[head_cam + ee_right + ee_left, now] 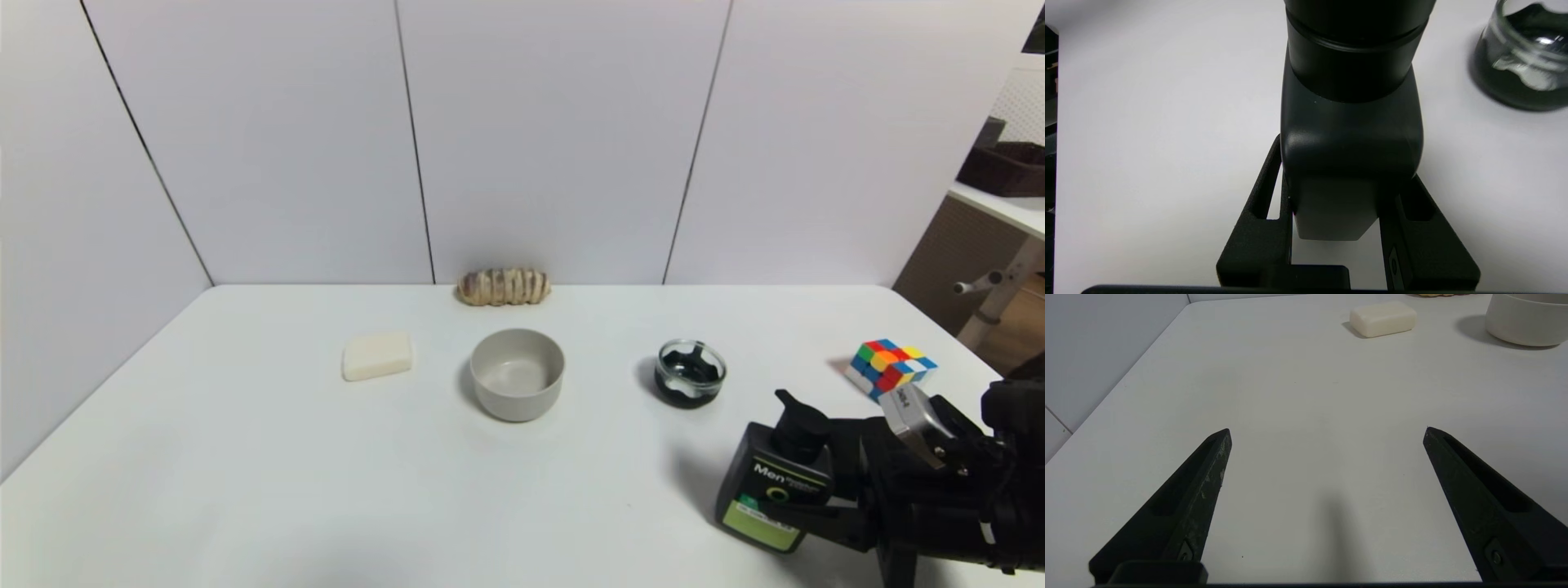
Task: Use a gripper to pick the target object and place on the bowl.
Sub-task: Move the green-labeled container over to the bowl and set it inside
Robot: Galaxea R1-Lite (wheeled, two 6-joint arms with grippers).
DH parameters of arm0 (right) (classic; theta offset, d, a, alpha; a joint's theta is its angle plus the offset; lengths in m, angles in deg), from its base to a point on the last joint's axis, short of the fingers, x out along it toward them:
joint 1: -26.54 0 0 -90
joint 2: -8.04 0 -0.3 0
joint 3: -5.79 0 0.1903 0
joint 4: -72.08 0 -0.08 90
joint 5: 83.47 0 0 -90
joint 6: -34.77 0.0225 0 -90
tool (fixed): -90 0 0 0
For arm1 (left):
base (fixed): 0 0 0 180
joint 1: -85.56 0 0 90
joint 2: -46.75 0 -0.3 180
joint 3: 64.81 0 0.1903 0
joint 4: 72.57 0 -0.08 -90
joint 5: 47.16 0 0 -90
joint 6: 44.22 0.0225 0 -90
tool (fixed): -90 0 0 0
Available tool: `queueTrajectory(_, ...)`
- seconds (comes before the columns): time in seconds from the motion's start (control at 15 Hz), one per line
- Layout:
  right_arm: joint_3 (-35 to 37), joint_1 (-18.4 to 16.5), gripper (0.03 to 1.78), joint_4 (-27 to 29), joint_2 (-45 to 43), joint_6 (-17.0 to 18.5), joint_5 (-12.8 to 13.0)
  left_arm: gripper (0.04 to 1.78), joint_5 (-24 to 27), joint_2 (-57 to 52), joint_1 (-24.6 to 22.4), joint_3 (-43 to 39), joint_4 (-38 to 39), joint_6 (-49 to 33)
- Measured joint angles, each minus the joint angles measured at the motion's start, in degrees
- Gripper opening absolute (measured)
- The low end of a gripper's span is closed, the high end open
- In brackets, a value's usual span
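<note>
left tool (pixel 1327 430) spread wide over bare desk (pixel 245 457), soap bar (pixel 376 356) left of grey bowl (pixel 517 374), glass dish (pixel 690 373) further right, pump bottle (pixel 774 482) at near right, clamped in right tool (pixel 804 494), tilted

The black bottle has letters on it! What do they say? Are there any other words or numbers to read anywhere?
"Men" - white letters on the front of the black pump bottle, which the right gripper holds in its jaws.
Small print beside "Men": too small to read.
Green label low on the bottle: print too small to read.
Silver block on the right gripper: dark marking, too blurred to read.
Nothing else shows any words or numbers.
</note>
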Motion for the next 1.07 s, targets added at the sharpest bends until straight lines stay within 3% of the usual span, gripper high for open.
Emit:
queueTrajectory(0.2, -6.7, 0.5, 0.58, 2.8, -1.2, 0.8, -0.2, 1.69, 0.0, 0.0, 0.0, 0.0, 0.0, 0.0)
queueTrajectory(0.47, -21.7, 2.8, 0.58, 11.1, -1.2, 0.9, -0.3, 1.69, 0.0, 0.0, 0.0, 0.0, 0.0, 0.0)
queueTrajectory(0.8, -38.8, 11.0, 0.58, 16.0, 4.1, 1.0, 0.1, 1.69, 0.0, 0.0, 0.0, 0.0, 0.0, 0.0)
queueTrajectory(1.07, -46.6, 18.1, 0.58, 17.2, 10.1, 1.0, 0.3, 1.69, 0.0, 0.0, 0.0, 0.0, 0.0, 0.0)
